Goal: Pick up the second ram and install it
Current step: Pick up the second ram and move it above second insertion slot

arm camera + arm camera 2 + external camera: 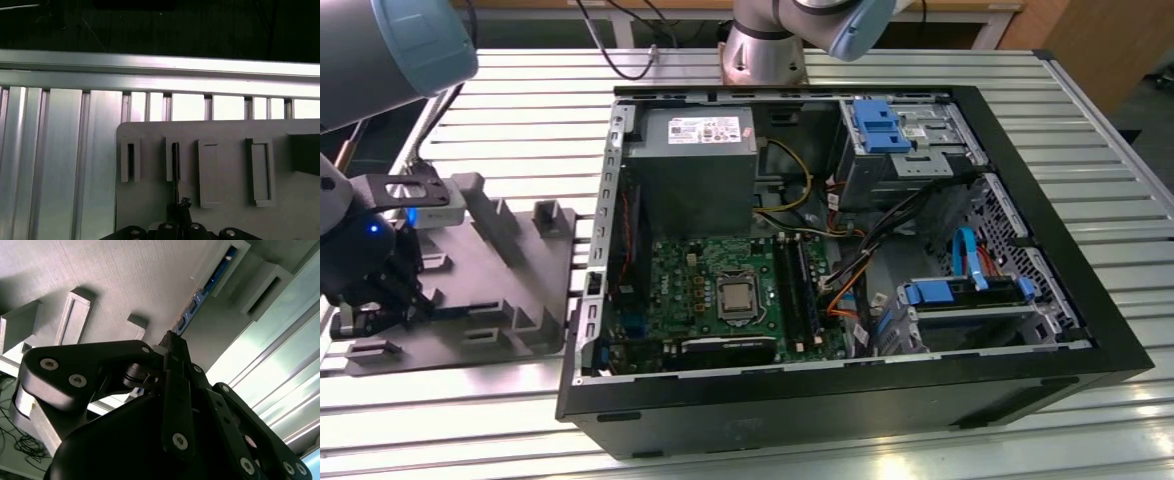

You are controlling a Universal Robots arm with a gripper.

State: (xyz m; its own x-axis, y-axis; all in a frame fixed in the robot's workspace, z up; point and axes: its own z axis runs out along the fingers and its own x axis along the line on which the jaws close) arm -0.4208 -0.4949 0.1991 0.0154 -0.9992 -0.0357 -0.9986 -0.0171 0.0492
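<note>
The second ram [210,282] is a slim blue-green stick standing on edge in a slot of the grey moulded tray [125,285]. In the first wrist view the ram [176,162] appears edge-on as a thin dark line in that slot. My gripper [172,342] has its black fingers drawn together at the ram's near end, and its tip [182,204] meets the stick. In the exterior view the gripper [371,310] stands low over the tray [480,290], at the far left. The ram still sits in its slot.
An open computer case [1067,330] lies to the exterior view's right of the tray, with a grey power supply [694,160], a motherboard [687,285] and long black memory slots [794,285]. Orange and blue cables cross the case's right half. Everything rests on a ribbed aluminium table [520,90].
</note>
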